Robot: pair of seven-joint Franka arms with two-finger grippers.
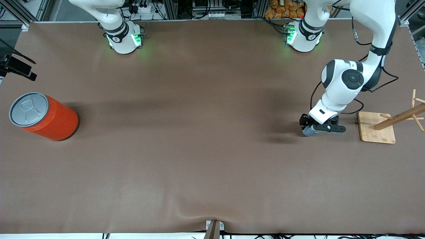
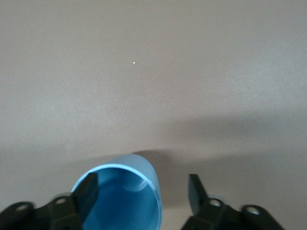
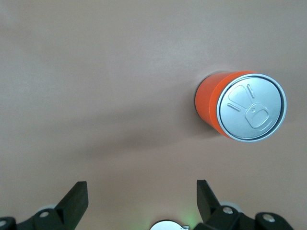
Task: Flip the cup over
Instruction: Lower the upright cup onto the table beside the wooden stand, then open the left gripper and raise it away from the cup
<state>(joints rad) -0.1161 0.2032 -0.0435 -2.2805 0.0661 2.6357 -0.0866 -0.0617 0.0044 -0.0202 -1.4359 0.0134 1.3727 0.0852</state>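
The small light-blue cup (image 1: 307, 131) is under my left gripper (image 1: 316, 128) toward the left arm's end of the table. In the left wrist view the cup (image 2: 120, 203) is upright with its open mouth facing the camera. My left gripper (image 2: 143, 181) is open around the cup's wall: one finger (image 2: 88, 194) is inside the rim, and the other finger (image 2: 195, 191) is outside, apart from the wall. My right gripper (image 3: 141, 186) is open and empty high over the table near its own base, and shows at the left edge of the front view.
A big orange can with a grey pull-tab lid (image 1: 49, 121) stands at the right arm's end; it also shows in the right wrist view (image 3: 211, 103). A wooden rack on a square base (image 1: 377, 132) stands beside the left gripper, at the table's end.
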